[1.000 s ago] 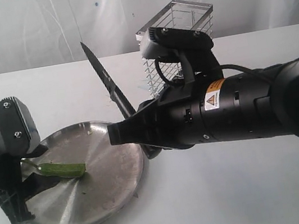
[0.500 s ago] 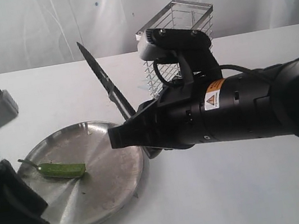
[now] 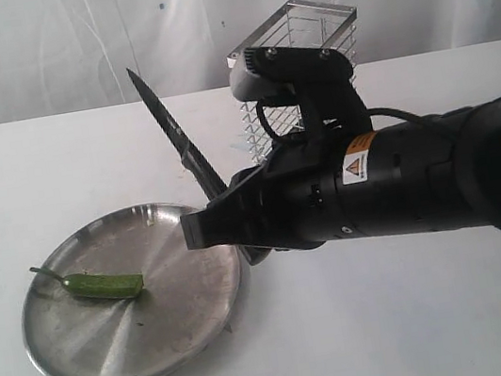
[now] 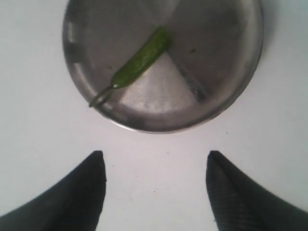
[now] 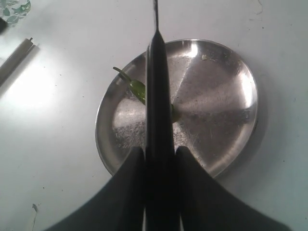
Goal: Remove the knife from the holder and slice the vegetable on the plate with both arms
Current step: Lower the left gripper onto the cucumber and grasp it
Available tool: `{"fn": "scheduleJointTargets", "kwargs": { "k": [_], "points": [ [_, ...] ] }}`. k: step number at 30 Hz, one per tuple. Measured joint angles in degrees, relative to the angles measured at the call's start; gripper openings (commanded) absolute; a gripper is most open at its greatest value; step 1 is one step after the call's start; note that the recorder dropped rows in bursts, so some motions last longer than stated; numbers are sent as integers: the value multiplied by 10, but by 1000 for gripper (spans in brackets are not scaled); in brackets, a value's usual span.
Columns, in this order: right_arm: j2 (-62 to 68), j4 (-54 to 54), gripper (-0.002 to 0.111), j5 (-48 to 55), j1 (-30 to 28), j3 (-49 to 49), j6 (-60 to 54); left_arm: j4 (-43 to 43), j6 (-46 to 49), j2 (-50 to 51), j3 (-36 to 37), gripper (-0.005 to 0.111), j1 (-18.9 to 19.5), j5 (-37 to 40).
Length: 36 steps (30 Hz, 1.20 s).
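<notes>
Changed w/in the last sec: L pincer (image 4: 155, 156) up and away from plate (image 3: 176, 257). A sec ago down at plate's left edge, close by stem end of veg (image 3: 104, 285). Half a sec ago already lifting. Now high, w/ only dark bits of that arm at left border of exterior view. Jaws wide apart, nothing between them, hanging over bare worktop (image 3: 367, 322) just beside plate, per left wrist view. Veg not shifted: same spot on left half of plate, lying flat, stem toward rim, no slices seen.

R side: practically no change. R pincer (image 5: 159, 153) clamped on handle of knife (image 3: 170, 129). Blade slanting up, tip high and leaning left, above plate's far edge, clear of veg and plate. In right wrist view, black spine lined up across veg. Holder (image 3: 330, 27) upright behind R arm, partly hidden by it.

Meaning for task, as a judgement: knife-fetch step done, cutting not begun. Veg now w/o any steadying, so either a fresh L hold needed, or a cut on a loose round veg, w/ risk of rolling or skidding on smooth steel.

Writing: yellow label (image 3: 360, 159) w/ warning triangle on R arm, small print too small to read. No brand name legible anywhere.
</notes>
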Motion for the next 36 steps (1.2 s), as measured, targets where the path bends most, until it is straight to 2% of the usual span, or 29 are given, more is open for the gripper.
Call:
{"fn": "scheduleJointTargets", "kwargs": {
  "k": [7, 17, 22, 29, 36],
  "points": [
    [0, 0, 0, 1, 0, 0, -1, -23, 102, 145, 14, 64, -4, -35],
    [0, 0, 0, 1, 0, 0, -15, -46, 272, 237, 14, 64, -4, -126],
    [0, 0, 0, 1, 0, 0, -16, -46, 306, 269, 14, 65, -4, -181],
    [0, 4, 0, 1, 0, 0, -16, -46, 321, 304, 27, 77, -4, -268],
    [0, 6, 0, -2, 0, 0, -16, -45, 333, 334, 42, 75, -4, -308]
  ]
}}
